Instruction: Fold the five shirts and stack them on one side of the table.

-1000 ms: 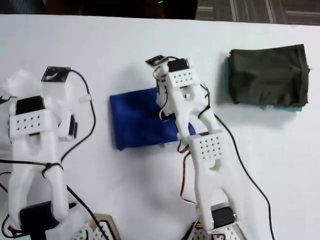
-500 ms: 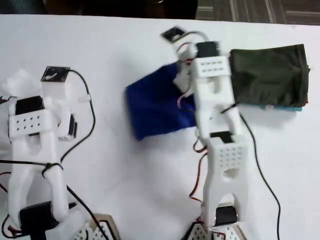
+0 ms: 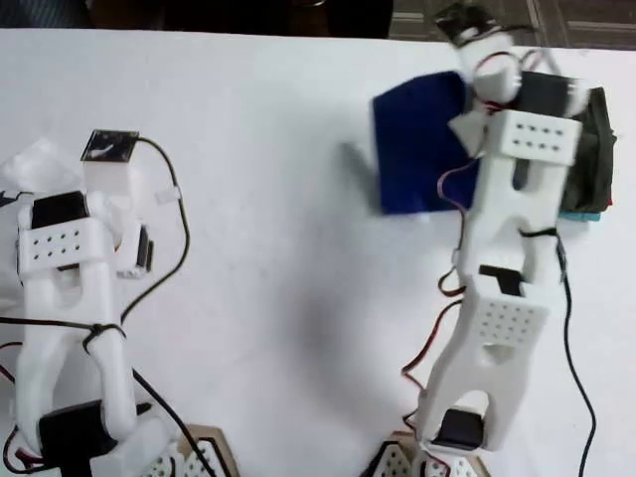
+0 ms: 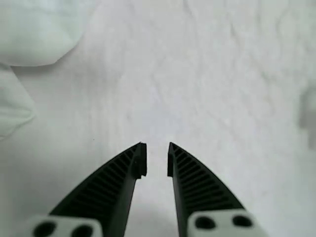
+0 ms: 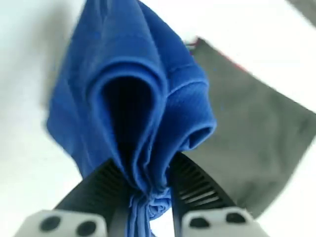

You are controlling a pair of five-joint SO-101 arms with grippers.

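Note:
A folded blue shirt (image 3: 417, 144) hangs off the table at the back right, pinched at one edge by my right gripper (image 5: 144, 185), which is shut on it. The blue shirt (image 5: 133, 94) droops in folds from the jaws. Just beside it lies the stack of folded shirts, a dark green shirt (image 3: 594, 149) on top and a teal one (image 3: 579, 212) peeking out beneath; the right arm (image 3: 507, 248) covers most of the stack. The dark green shirt (image 5: 252, 138) lies below the hanging blue one. My left gripper (image 4: 156, 160) hovers over bare white table at the left, jaws a narrow gap apart, holding nothing.
A white shirt (image 3: 35, 164) lies crumpled at the far left by the left arm (image 3: 70, 288); its cloth (image 4: 34, 34) lies ahead of the left gripper. The table's far edge (image 3: 248, 32) runs along the back. Cables trail from both arms near the front.
The right arm has swung right and toward the back, carrying the blue shirt from the table's middle to beside the green stack. The left arm has stayed still.

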